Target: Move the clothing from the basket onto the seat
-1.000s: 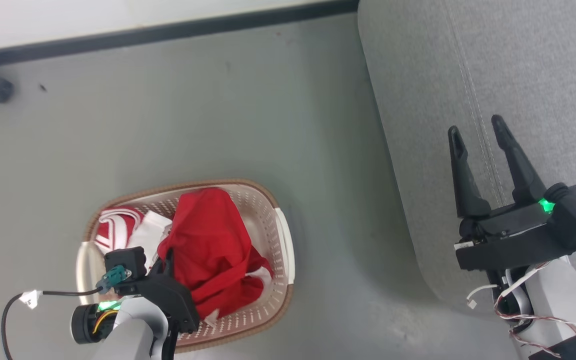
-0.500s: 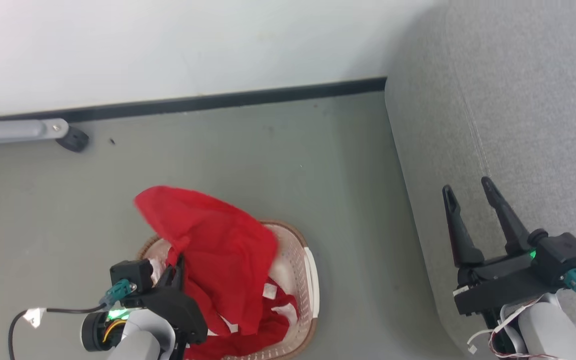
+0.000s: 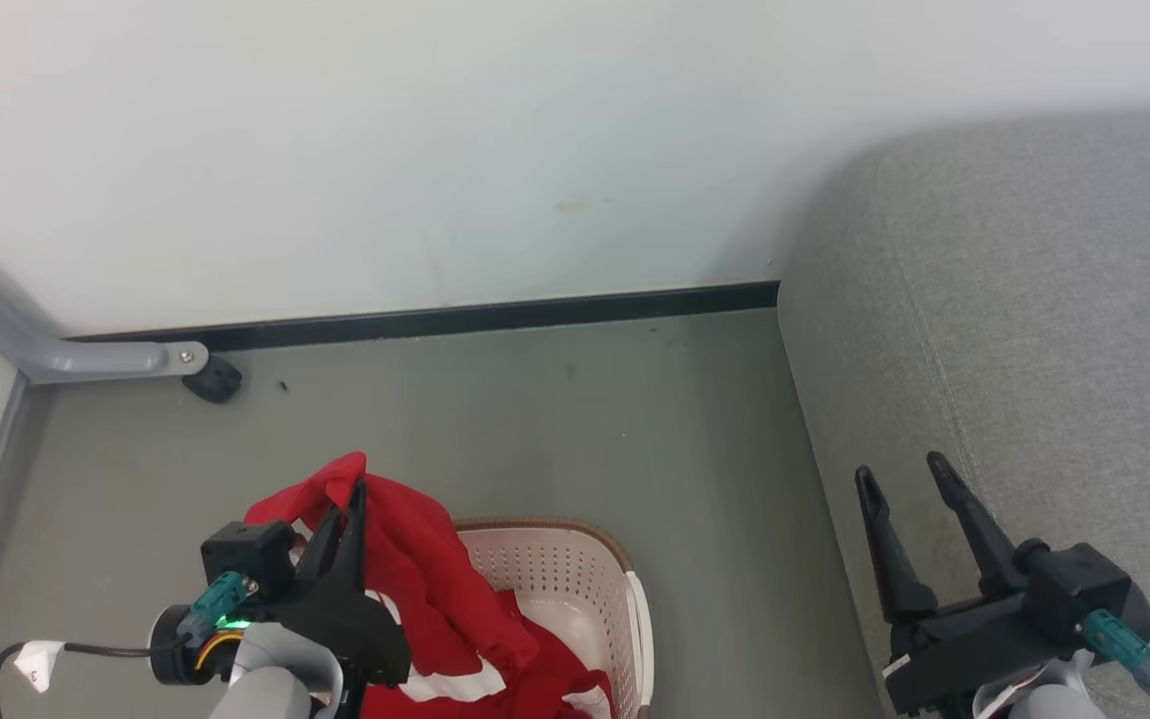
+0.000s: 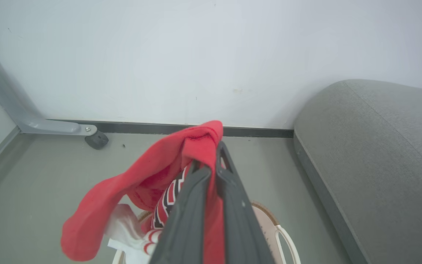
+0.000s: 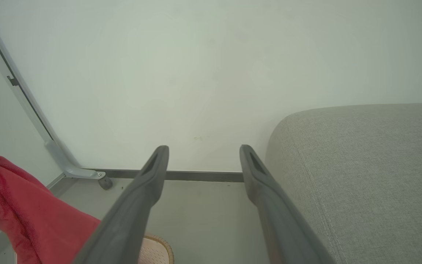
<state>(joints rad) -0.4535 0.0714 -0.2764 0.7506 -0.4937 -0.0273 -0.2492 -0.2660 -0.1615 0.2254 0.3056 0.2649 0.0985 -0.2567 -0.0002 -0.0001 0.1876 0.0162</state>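
Clothing (image 3: pixel 440 599) is clamped in the jaws of the left gripper (image 3: pixel 357 491) and held above the basket (image 3: pixel 560 569), lower folds inside its rim. The right gripper (image 3: pixel 896 467), jaws apart, is held at the rounded edge of the seat (image 3: pixel 1034 300). Open floor (image 3: pixel 715 479) is seen between basket and seat.

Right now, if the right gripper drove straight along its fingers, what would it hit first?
Probably the white wall just above the baseboard. The open right gripper points past the edge of the seat, close beside one finger; depth is unclear.
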